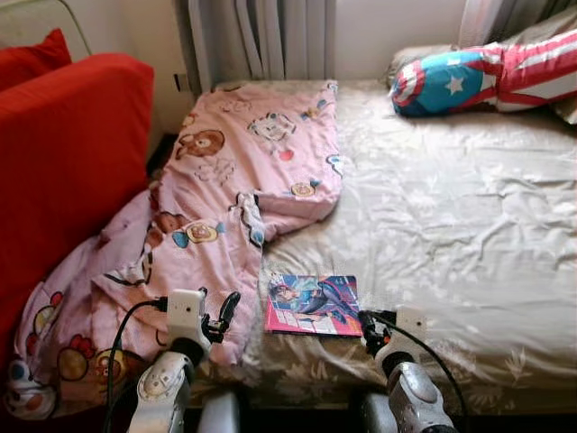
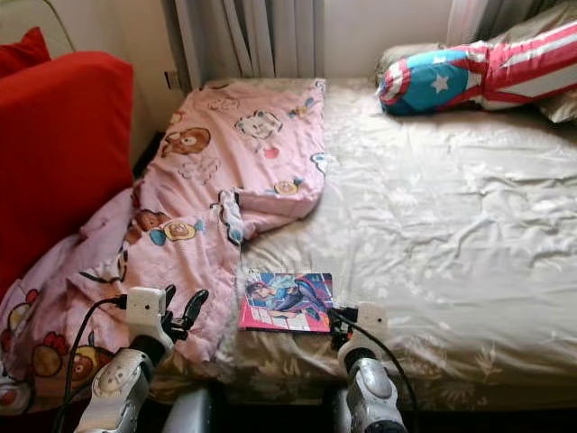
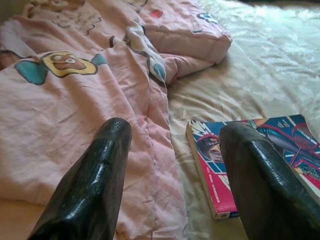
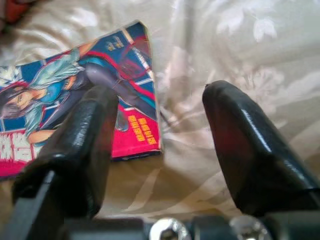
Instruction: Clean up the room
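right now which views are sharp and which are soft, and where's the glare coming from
Left eye view: fairly sharp, daylight from the curtains end, the bed sheet bright but readable. Left wrist view: the sheet's far part is blown out to white glare, and the open left gripper looms soft. Right wrist view: the comic book cover is readable, the open right gripper blurred up close.

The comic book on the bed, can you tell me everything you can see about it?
The colourful comic book is thin and softcover, its glossy cover showing a drawn figure in blue over pink and red with yellow lettering. It lies flat and closed, cover up, on the wrinkled beige bedsheet near the bed's front edge, just beside the rumpled pink cartoon-bear quilt. The open right gripper hovers at its near corner; the open left gripper sits over the quilt on its other side. Nothing holds it.
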You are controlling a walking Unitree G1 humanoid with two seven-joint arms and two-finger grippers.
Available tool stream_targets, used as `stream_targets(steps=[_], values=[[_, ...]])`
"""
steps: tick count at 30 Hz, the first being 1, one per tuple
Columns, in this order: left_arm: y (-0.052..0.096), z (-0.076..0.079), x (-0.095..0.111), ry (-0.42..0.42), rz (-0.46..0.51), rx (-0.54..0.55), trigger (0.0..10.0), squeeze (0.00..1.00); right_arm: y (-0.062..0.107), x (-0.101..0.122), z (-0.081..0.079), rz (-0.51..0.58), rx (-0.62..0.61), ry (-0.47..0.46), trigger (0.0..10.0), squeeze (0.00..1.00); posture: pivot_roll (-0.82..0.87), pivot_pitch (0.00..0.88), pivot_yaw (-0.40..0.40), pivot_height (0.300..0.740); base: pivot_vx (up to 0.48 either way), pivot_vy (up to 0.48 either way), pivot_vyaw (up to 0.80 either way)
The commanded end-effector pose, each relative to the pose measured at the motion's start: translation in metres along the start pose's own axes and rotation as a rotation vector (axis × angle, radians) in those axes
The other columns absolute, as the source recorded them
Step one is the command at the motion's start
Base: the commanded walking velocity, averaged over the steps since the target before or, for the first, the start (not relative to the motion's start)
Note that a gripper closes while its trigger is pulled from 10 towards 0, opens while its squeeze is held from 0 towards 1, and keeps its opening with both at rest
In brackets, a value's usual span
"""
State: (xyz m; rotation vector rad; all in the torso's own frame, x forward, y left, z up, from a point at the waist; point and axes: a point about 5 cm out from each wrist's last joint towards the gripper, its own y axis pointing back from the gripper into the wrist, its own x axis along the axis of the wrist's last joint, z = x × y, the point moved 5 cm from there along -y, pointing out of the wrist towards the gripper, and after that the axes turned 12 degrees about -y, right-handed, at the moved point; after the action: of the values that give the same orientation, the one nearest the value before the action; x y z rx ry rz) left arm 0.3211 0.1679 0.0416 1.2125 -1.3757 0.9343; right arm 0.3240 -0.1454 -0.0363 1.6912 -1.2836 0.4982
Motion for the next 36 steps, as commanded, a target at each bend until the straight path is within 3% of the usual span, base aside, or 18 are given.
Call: stream_targets(steps=[1,2,3,4,5,13,17,24,29,30,33,36], values=[[0.003,-0.003,0.004,-0.024,0.003,-0.011,10.0,0.0,-0.003,0.001,-0.003,-0.021,-0.006,-0.041,10.0,1.0,0.13,0.182,0.04,0.598,0.0,0.0,0.0],[0.003,-0.004,0.005,-0.029,0.006,-0.013,10.0,0.0,-0.004,0.001,-0.004,-0.025,-0.007,-0.039,10.0,1.0,0.14,0.186,0.041,0.598,0.0,0.0,0.0],[0.006,-0.005,0.009,-0.036,0.015,-0.013,10.0,0.0,-0.005,0.001,-0.006,-0.033,-0.001,-0.03,10.0,0.88,0.15,0.206,0.047,0.598,0.0,0.0,0.0],[0.007,-0.006,0.011,-0.041,0.018,-0.012,10.0,0.0,-0.006,0.003,-0.008,-0.035,0.005,-0.027,10.0,0.05,0.15,0.212,0.048,0.598,0.0,0.0,0.0],[0.011,-0.007,0.013,-0.048,0.024,-0.011,10.0,0.0,-0.006,0.003,-0.009,-0.032,0.007,-0.028,10.0,0.0,0.17,0.232,0.054,0.598,0.0,0.0,0.0],[0.023,-0.009,0.022,-0.069,0.038,-0.006,10.0,0.0,-0.011,0.012,-0.015,-0.021,0.032,-0.067,10.0,0.0,0.21,0.269,0.063,0.598,0.0,0.0,0.0],[0.038,-0.009,0.027,-0.087,0.021,-0.003,10.0,0.0,-0.014,0.018,-0.023,-0.02,0.06,-0.159,10.0,0.0,0.23,0.288,0.067,0.598,0.0,0.0,0.0],[0.052,-0.01,0.025,-0.089,-0.015,0.0,10.0,0.0,-0.014,0.019,-0.033,-0.026,0.144,-0.204,10.0,0.0,0.24,0.301,0.068,0.598,0.0,0.0,0.0],[0.055,-0.009,0.027,-0.089,-0.027,0.001,10.0,0.0,-0.013,0.018,-0.031,-0.035,0.158,-0.231,10.0,0.0,0.25,0.31,0.072,0.598,0.0,0.0,0.0],[0.058,-0.007,0.026,-0.089,-0.034,-0.004,10.0,0.0,-0.012,0.015,-0.027,-0.048,0.158,-0.29,10.0,0.0,0.25,0.316,0.075,0.598,0.0,0.0,0.0],[0.059,-0.006,0.026,-0.089,-0.037,-0.007,10.0,0.0,-0.011,0.014,-0.025,-0.053,0.156,-0.32,10.0,0.0,0.25,0.316,0.075,0.598,0.0,0.0,0.0],[0.062,-0.006,0.027,-0.091,-0.042,-0.01,10.0,0.0,-0.009,0.012,-0.019,-0.057,0.153,-0.416,10.0,0.0,0.26,0.322,0.079,0.598,0.0,0.0,0.0]])
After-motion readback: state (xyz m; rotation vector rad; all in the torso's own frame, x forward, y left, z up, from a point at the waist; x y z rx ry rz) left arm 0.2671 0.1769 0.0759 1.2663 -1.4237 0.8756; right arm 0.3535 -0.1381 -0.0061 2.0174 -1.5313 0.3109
